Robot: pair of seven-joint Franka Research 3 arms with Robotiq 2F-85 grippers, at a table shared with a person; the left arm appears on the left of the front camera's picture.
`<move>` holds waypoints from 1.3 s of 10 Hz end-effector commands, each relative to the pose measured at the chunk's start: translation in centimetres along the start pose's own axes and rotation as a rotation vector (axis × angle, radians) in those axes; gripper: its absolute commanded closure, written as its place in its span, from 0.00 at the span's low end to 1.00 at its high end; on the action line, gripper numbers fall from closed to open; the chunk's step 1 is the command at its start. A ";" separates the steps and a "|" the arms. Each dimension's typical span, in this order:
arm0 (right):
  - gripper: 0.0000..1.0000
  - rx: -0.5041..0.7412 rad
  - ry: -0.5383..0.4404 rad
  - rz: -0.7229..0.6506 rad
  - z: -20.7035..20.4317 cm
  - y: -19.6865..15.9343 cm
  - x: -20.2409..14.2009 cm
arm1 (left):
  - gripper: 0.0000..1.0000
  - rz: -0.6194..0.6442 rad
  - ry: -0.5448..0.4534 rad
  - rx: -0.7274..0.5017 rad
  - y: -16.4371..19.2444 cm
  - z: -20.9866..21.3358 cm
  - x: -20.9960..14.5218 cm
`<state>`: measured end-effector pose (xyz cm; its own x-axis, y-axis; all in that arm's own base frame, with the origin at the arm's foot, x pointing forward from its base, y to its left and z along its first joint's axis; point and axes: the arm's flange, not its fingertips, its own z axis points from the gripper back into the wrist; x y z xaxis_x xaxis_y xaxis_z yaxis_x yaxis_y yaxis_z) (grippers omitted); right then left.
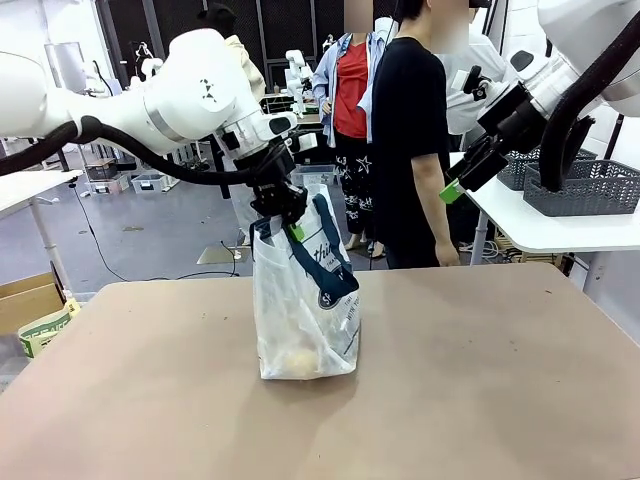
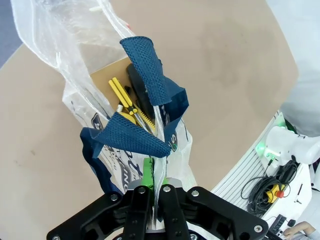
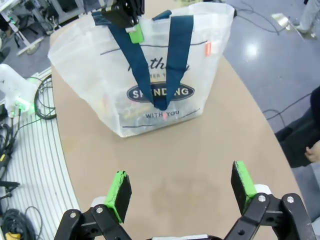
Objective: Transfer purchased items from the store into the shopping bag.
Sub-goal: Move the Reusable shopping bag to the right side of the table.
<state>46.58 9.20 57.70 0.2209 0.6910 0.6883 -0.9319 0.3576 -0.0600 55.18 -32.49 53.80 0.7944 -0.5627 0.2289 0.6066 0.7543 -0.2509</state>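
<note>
The shopping bag (image 1: 305,300), translucent white with navy strap handles, stands upright on the tan table (image 1: 480,380). My left gripper (image 1: 284,212) is shut on the bag's top rim beside a handle, holding it up. In the left wrist view the gripper (image 2: 154,174) pinches the plastic. Below it a flat tan packet (image 2: 106,80) with a yellow-handled tool (image 2: 126,99) lies inside the bag (image 2: 75,45). My right gripper (image 1: 455,185) hangs open and empty, high at the right. In its own view the gripper (image 3: 181,187) is well short of the bag (image 3: 145,65).
A person in a black shirt (image 1: 410,140) stands at the far edge, one hand hanging down. Dark grey lattice baskets (image 1: 585,185) sit on a white side table at the right. The tabletop around the bag is bare.
</note>
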 end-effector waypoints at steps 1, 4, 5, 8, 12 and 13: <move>0.00 -0.013 -0.010 0.009 -0.2 -0.1 -0.1 | 1.00 0.007 0.007 0.090 -0.7 3.9 0.2; 0.00 -0.013 -0.010 0.009 -0.2 -0.1 -0.1 | 1.00 0.004 -0.015 0.172 -0.6 8.4 -0.4; 0.00 -0.013 -0.010 0.009 -0.2 -0.1 -0.1 | 1.00 0.013 -0.023 0.208 0.1 10.1 -1.0; 0.00 -0.013 -0.010 0.009 -0.2 -0.1 -0.1 | 1.00 0.056 -0.031 0.288 3.9 14.1 -4.2; 0.00 -0.013 -0.010 0.009 -0.2 -0.1 -0.1 | 1.00 0.125 -0.059 0.368 10.2 16.6 -11.1; 0.00 -0.013 -0.010 0.009 -0.2 -0.1 -0.1 | 1.00 0.140 -0.056 0.385 11.4 16.8 -12.7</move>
<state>46.59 9.10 57.73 0.2223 0.6914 0.6874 -0.9308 0.3604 -0.0616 53.17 -11.92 64.35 0.8726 -0.4265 0.2382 0.4296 0.9021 0.0417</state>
